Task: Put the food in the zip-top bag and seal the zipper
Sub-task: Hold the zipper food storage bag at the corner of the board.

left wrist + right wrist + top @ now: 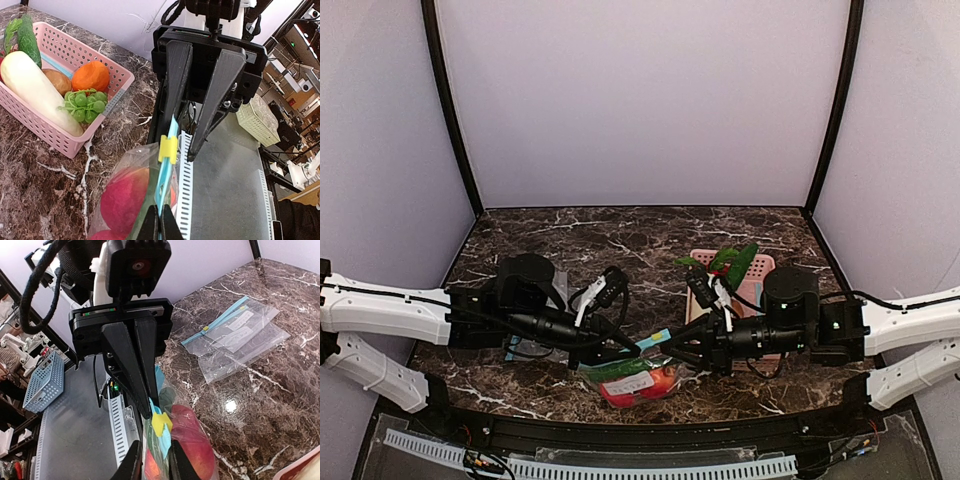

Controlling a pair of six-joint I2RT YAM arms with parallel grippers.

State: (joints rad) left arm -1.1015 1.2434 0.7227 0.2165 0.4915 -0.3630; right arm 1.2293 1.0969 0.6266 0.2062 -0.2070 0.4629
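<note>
The zip-top bag (640,382) hangs between my two grippers near the table's front edge. Two red-pink fruits (125,200) and a dark green cucumber (165,396) show inside it; a fruit also shows in the right wrist view (195,447). The teal zipper (165,180) runs taut along the top, with a yellow slider (168,148) on it. My left gripper (159,208) is shut on the zipper's end. My right gripper (156,444) straddles the zipper (164,440) just behind the slider (161,424), jaws apart. From above, the left gripper (628,345) faces the right gripper (672,345).
A pink basket (50,135) on the right holds a white radish (35,90), an orange fruit (91,75), green grapes (85,102) and a green vegetable (27,40). Spare clear bags (235,335) lie flat on the left. A white slotted duct (185,190) lines the front edge.
</note>
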